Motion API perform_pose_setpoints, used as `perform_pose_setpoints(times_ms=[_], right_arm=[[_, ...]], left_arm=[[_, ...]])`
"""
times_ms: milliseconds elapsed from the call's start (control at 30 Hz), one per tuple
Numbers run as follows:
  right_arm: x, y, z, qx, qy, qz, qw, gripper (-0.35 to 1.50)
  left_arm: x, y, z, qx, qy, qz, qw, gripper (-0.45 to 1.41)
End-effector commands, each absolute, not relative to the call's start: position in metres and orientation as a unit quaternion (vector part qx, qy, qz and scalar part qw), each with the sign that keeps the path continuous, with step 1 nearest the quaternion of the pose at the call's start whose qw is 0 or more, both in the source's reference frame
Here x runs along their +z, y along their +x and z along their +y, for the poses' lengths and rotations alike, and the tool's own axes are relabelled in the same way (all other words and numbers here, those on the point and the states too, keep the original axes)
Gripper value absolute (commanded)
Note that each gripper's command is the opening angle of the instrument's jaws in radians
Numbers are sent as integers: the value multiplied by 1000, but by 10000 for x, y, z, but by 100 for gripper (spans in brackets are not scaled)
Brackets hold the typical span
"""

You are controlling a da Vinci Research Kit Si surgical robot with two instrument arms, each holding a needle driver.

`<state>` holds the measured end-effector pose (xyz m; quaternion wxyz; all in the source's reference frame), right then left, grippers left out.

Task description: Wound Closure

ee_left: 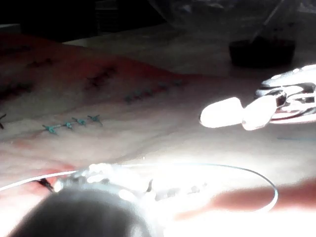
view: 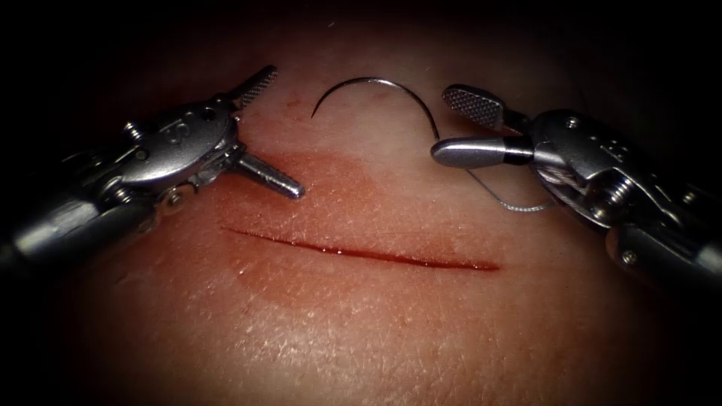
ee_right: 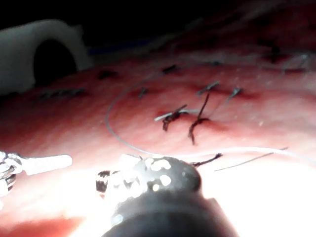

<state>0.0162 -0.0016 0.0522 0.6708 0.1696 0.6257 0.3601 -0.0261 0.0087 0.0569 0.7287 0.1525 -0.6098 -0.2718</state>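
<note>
While the cut [view: 361, 252] is lying unstitched across the tissue [view: 361, 338], the items are standing as follows.

Left claw [view: 278, 131]: released, jaws spread wide, grasping nothing. It is hovering over the tissue toward the cut's left end, on the far side of it, one jaw pointing away from the cut and the other slanting toward it.

Right claw [view: 451, 124]: released, jaws parted, grasping nothing that can be made out. It is sitting toward the cut's right end, also on the far side. Its nearer jaw is lying just beside the needle's blunt end; whether they are touching cannot be told.

Needle [view: 380, 94]: lying free on the tissue, arching between the two claws, well apart from the cut, not in the tissue. Its point is facing the left claw.

Thread [view: 508, 199]: trailing from the needle's blunt end, passing under the right claw and curling beside its wrist.

Red fluid [view: 331, 177]: staining the tissue around the cut, heaviest toward its left half.

Old stitches [ee_right: 192, 118]: showing in the right wrist view, dark knots sitting on the tissue.
</note>
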Motion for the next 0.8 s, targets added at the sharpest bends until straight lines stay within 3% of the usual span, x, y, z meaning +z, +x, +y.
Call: perform_pose_setpoints(times_ms=[33, 567, 633, 800], right_arm=[[514, 165, -5, 358, 167, 629, 670, 131], [516, 176, -2, 372, 166, 625, 666, 133], [516, 176, -3, 372, 167, 625, 666, 133], [519, 168, 2, 374, 164, 623, 667, 133]], left_arm=[[561, -264, 98, -271, 150, -612, 728, 123], [560, -264, 97, -307, 166, -627, 696, 116], [561, -267, 106, -327, 151, -621, 697, 124], [539, -265, 143, -372, 124, -567, 724, 124]])
